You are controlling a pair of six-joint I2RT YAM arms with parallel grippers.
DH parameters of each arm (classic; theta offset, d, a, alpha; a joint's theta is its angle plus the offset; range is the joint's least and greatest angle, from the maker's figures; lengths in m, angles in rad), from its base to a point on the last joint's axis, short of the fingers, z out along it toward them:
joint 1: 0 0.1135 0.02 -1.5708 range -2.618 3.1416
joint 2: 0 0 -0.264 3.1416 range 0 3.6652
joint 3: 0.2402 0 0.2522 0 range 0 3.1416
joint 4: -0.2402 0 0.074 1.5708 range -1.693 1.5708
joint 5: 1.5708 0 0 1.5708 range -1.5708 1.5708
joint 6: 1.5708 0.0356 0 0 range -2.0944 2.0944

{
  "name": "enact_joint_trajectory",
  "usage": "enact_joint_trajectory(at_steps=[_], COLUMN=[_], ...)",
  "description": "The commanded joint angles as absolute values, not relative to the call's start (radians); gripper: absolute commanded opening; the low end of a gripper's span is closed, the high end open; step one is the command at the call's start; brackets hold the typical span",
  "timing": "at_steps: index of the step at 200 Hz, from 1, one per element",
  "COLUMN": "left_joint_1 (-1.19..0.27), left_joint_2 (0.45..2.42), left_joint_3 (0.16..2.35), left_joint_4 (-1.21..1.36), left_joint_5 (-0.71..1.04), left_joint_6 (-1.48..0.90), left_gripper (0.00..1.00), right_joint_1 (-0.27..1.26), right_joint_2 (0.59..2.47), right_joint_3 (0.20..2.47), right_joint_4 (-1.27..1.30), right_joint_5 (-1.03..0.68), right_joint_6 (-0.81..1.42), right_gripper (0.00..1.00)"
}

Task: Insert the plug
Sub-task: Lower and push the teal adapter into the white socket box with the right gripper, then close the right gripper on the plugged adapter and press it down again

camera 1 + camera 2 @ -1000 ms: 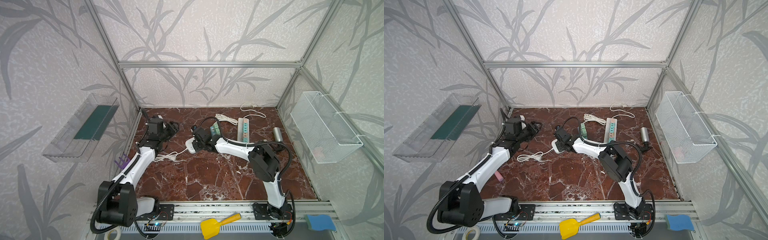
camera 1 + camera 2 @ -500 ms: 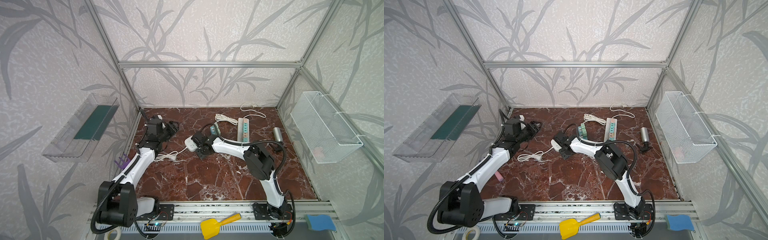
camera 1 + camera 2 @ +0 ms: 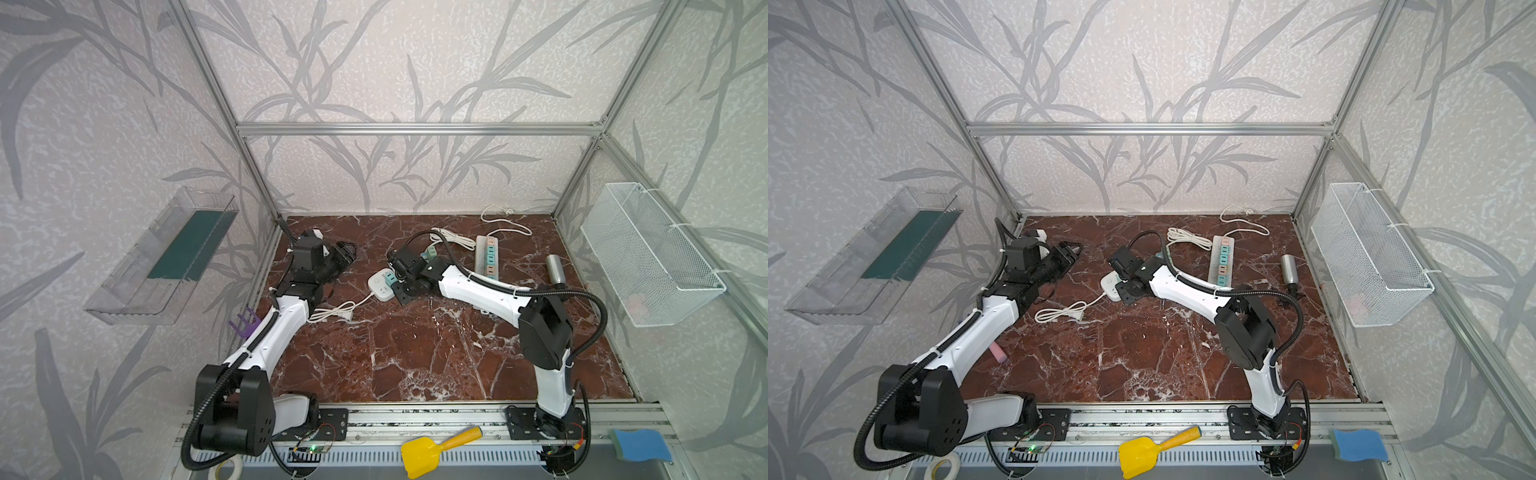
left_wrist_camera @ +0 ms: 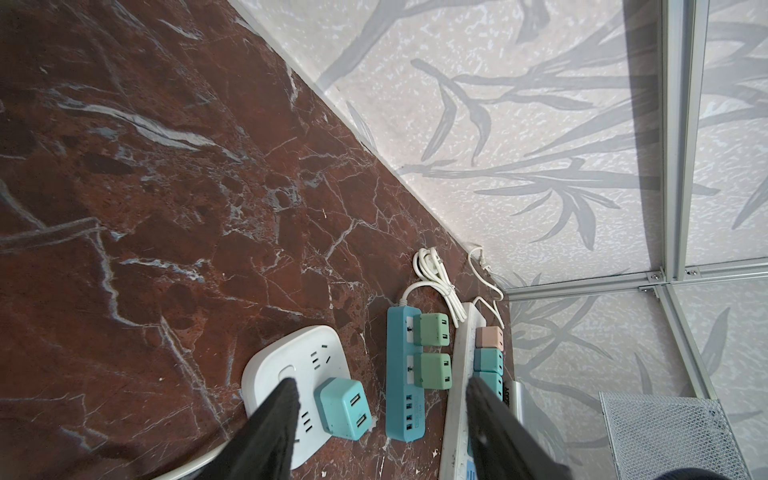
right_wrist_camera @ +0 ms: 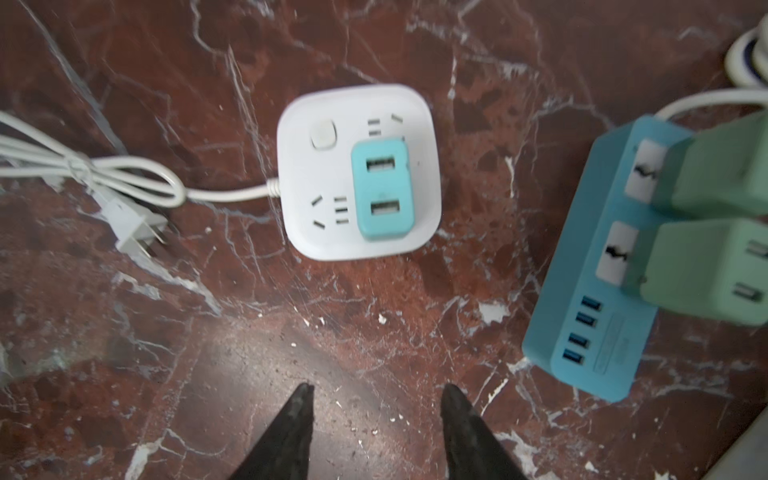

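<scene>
- Teal plug (image 5: pixel 382 189): a two-port charger standing on the face of the white socket block (image 5: pixel 307 183), its base against the block, beside the round switch (image 5: pixel 323 134). In both top views the pair lies on the table (image 3: pixel 415 353), left of centre of the frame.
- Right tool (image 5: pixel 378 388): fingers spread, with nothing between them. It hovers over bare marble just beside the block and does not touch the plug.
- Left tool (image 4: pixel 380 381): fingers spread and empty. In both top views it is held clear of the table at the left of the frame, well apart from the block.
- Cord (image 3: pixel 334 311): white and loosely coiled, at the lower left of the block in the top views. It ends in a grey pinned connector (image 5: pixel 137 237) lying loose on the marble.
- Blue power strip (image 5: pixel 582 324): near the block, carrying two green adapters (image 4: pixel 432 330), with a row of USB ports at one end.
- White power strip (image 3: pixel 487 257): upper right of centre, carrying pink and teal adapters.
- Metal cylinder (image 3: pixel 555 270): lies near the right edge of the table.
- Wire basket (image 3: pixel 648 257): hangs on the right wall.
- Yellow scoop (image 3: pixel 419 455) and blue sponge (image 3: pixel 638 444): on the rail at the bottom of the frame.
</scene>
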State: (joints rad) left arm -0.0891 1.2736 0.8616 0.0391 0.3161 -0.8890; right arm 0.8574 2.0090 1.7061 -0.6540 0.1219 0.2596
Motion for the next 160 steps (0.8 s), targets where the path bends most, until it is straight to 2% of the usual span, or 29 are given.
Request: enact_joint_trajectory(at_steps=[1,75,160], left_joint_1=[-0.080,-0.075,-0.057], left_joint_2=[1.256,1.253,1.252], left_joint_3=[0.856,0.857,0.852], left_joint_4=[0.057,0.057,0.067], left_joint_5=[0.319,0.318,0.333], left_joint_6=[-0.877,-0.877,-0.897], left_gripper=[0.65,0.65,0.65], right_joint_1=[0.826,0.790,0.787], right_joint_2=[2.060,2.303,2.371], right_joint_3=[1.801,2.184,2.162], right_joint_4=[-0.716,-0.944,-0.939], right_joint_5=[0.094,0.057,0.072], right_joint_6=[0.228,0.175,0.179], right_gripper=[0.51,0.51,0.49])
